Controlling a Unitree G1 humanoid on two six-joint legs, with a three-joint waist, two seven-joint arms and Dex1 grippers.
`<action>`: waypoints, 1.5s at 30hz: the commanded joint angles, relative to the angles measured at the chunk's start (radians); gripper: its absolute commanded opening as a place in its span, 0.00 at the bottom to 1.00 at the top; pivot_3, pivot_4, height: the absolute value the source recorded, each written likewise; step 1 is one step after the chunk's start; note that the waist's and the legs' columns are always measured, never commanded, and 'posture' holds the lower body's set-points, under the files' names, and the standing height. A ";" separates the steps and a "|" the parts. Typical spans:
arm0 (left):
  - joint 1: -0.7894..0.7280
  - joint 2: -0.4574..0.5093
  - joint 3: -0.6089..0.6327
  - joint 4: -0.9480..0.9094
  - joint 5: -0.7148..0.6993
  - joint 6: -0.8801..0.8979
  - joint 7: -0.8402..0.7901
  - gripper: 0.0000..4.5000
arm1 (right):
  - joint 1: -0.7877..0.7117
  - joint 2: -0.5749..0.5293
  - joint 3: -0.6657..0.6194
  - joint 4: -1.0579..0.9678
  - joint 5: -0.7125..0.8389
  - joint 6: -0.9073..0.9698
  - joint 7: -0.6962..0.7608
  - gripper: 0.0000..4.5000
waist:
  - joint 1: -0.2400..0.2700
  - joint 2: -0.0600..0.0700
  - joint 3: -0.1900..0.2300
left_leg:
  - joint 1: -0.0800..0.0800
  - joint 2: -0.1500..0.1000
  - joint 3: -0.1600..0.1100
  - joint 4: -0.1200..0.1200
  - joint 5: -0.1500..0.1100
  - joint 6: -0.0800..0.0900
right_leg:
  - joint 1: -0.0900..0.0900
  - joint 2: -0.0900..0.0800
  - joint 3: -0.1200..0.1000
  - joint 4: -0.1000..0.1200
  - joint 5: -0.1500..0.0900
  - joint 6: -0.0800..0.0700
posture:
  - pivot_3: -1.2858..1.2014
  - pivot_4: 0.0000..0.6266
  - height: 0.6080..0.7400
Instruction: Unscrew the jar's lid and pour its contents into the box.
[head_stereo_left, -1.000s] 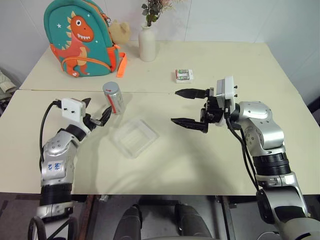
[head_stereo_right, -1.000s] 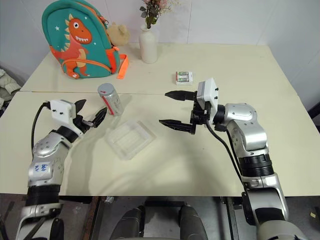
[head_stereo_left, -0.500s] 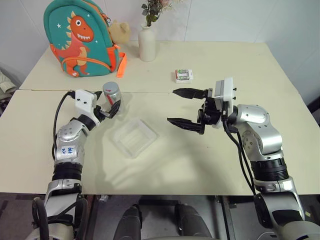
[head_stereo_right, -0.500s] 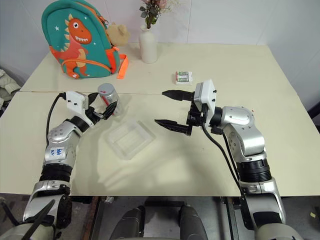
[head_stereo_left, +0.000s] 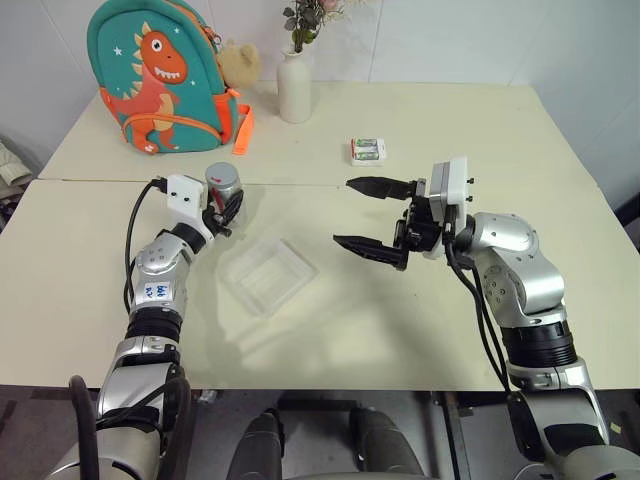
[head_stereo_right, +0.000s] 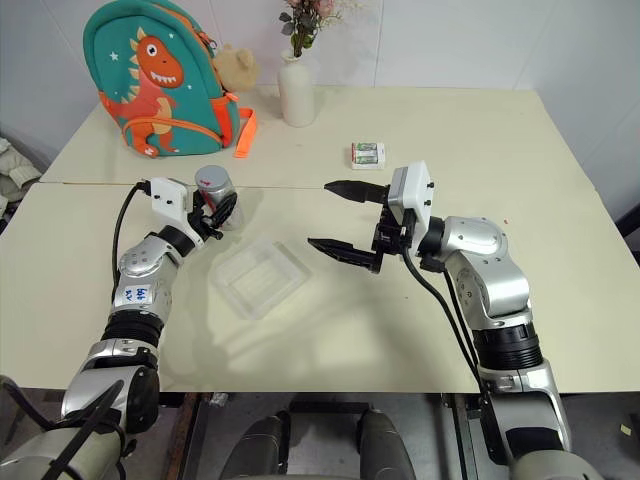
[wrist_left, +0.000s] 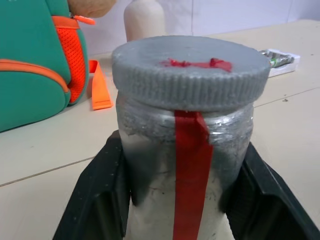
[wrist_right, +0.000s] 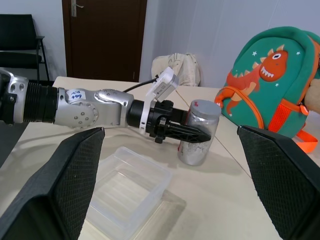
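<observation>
The silver jar (head_stereo_left: 224, 195) stands upright on the table, left of the middle, with its grey lid (wrist_left: 190, 70) screwed on and a red mark on top. My left gripper (head_stereo_left: 228, 208) is shut on the jar's body below the lid, one black finger (wrist_left: 95, 195) on each side. The contents are hidden inside the jar. The clear plastic box (head_stereo_left: 268, 275) lies just right of the jar, nearer to me, and holds nothing. My right gripper (head_stereo_left: 365, 217) hovers open to the right of the box, pointing left toward the jar, with nothing between its fingers.
A teal dinosaur backpack (head_stereo_left: 165, 75) and a white vase (head_stereo_left: 294, 85) stand at the back of the table. A small green-and-white pack (head_stereo_left: 368, 150) lies behind my right gripper. A seam (head_stereo_left: 300, 184) between two tabletops runs just behind the jar.
My left gripper moved forward and to the right up to the jar and closed on its body. The right gripper stayed where it was, open.
</observation>
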 joint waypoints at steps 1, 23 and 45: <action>0.049 0.017 0.027 -0.159 -0.066 0.002 -0.065 0.44 | 0.005 0.002 -0.009 -0.053 0.020 0.007 -0.013 1.00 | -0.003 0.000 0.000 | 0.000 0.000 0.000 0.000 0.000 0.000 | 0.000 0.000 0.000 0.000 0.000 0.000 | 0.52 0.24 1.00; 0.347 0.196 -0.111 -1.129 -0.419 0.678 -0.290 0.44 | -0.130 0.139 0.141 -0.262 0.050 0.416 -0.334 1.00 | -0.005 0.000 0.000 | 0.001 0.008 0.001 -0.001 0.000 -0.001 | -0.002 0.008 0.002 -0.001 0.000 -0.008 | 0.52 0.24 1.00; 0.327 0.178 -0.123 -1.121 -0.431 0.706 -0.337 0.44 | -0.147 0.169 0.125 -0.249 0.072 0.433 -0.336 0.57 | -0.004 0.000 0.000 | 0.000 0.009 0.001 -0.002 -0.001 -0.001 | -0.003 0.009 0.002 -0.001 0.000 -0.009 | 0.52 0.24 1.00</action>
